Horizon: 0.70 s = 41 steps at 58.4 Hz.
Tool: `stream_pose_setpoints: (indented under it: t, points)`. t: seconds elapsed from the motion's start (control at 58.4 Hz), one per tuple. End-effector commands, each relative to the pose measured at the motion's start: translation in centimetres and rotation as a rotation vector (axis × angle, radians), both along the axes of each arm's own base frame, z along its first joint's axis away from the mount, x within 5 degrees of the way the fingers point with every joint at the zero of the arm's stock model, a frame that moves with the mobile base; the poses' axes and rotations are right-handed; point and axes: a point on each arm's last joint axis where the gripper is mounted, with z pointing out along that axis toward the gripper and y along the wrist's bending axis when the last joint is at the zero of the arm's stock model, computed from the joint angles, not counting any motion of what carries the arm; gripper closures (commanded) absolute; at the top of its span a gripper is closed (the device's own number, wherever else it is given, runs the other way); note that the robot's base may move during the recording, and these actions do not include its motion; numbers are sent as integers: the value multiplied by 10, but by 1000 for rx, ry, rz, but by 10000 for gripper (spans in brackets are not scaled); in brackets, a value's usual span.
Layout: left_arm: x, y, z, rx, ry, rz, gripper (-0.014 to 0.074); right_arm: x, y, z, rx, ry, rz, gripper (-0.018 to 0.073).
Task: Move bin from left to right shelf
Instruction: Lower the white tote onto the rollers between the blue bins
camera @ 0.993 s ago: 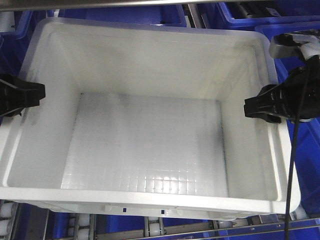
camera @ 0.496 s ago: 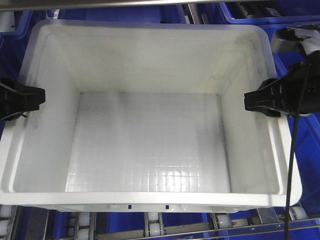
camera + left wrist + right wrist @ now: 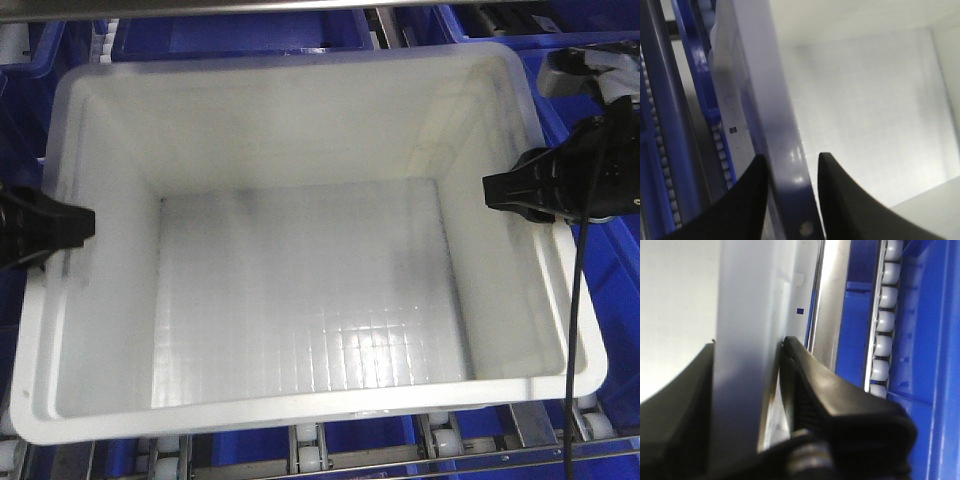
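The white bin [image 3: 300, 300] fills the front view, open and empty, with a gridded floor. My left gripper [image 3: 72, 226] is shut on its left rim and my right gripper [image 3: 500, 190] is shut on its right rim. In the left wrist view the two black fingers [image 3: 747, 200] straddle the bin's rim, with the gripper [image 3: 791, 156] closed on it and the bin's inside [image 3: 865, 100] to the right. In the right wrist view my gripper [image 3: 749, 342] clamps the bin's rim [image 3: 750, 295] tightly between its fingers [image 3: 810, 375]. The printed front is not visible.
Blue plastic bins [image 3: 250, 30] stand behind and beside the white bin. Roller tracks [image 3: 310, 455] run under its near edge and beside it in the right wrist view [image 3: 885, 325]. A metal shelf bar [image 3: 200, 6] crosses the top. A black cable [image 3: 575, 330] hangs from the right arm.
The bin has turned in both grippers: its left side moved down in the view and its right side moved up. My left gripper moved down with it; my right gripper stayed about level.
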Motion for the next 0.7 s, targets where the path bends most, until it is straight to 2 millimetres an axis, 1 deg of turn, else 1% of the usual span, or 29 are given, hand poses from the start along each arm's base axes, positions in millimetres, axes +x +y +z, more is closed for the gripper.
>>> stream_pose_setpoints:
  t: [0.0,0.342,0.685]
  points:
    - [-4,-7,18,-113,-81,-8,603,2,7,31,127,-169,-16,564]
    - [0,-6,22,-116,-133,18,603,8,8,24,118,-135,-13,564]
    - [1,-3,22,-70,-155,22,603,11,10,14,104,-69,3,564]
